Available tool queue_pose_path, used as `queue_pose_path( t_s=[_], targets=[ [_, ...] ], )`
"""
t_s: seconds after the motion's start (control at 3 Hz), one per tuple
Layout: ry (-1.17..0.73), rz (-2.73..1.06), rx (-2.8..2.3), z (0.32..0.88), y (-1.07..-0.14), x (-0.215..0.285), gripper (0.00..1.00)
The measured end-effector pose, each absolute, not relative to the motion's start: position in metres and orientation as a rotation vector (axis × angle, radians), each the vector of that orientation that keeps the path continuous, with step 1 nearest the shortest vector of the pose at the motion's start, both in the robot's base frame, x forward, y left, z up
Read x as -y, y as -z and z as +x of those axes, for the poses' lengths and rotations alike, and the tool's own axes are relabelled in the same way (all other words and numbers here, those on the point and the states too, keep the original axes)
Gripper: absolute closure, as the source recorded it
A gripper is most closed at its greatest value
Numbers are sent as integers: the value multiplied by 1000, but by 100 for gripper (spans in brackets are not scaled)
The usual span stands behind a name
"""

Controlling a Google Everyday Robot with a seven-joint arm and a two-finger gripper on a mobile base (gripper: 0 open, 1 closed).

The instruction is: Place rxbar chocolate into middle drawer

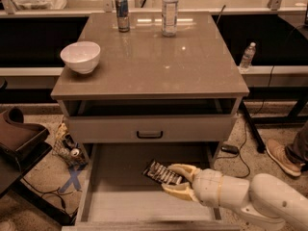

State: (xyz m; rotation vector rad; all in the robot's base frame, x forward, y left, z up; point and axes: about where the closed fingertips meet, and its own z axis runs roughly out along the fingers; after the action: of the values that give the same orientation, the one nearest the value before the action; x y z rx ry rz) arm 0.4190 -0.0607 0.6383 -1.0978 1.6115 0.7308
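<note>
The rxbar chocolate (162, 173), a flat dark bar with pale lettering, is held between the two pale fingers of my gripper (169, 179). The gripper is shut on it and comes in from the lower right. The bar hangs tilted over the open middle drawer (115, 198), right of its centre and just above the pale floor. I cannot tell whether the bar touches the floor. The drawer front with the dark bar handle (149, 134) sits above and behind the bar.
On the cabinet top (192, 66) stand a white bowl (80, 56), a drink can (122, 13) and a water bottle (169, 4). Another bottle (247, 57) stands on the right ledge. A person's shoe (281, 156) and cables lie on the floor at right, and a dark seat (19, 136) is at left.
</note>
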Motion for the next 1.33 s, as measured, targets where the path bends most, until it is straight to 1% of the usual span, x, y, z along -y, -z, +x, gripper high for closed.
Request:
queue_pose_path(
  t_s=[0.33,0.67,1.0,1.33],
  targets=[
    [-672,-1165,-1655,423,-593,34,100],
    [-587,-1197,-1743,440,-557,21,100],
    [-560,-1195,-1833,464,-517,6,100],
    [-562,-1216,-1826,465,-516,-2,100]
  ],
)
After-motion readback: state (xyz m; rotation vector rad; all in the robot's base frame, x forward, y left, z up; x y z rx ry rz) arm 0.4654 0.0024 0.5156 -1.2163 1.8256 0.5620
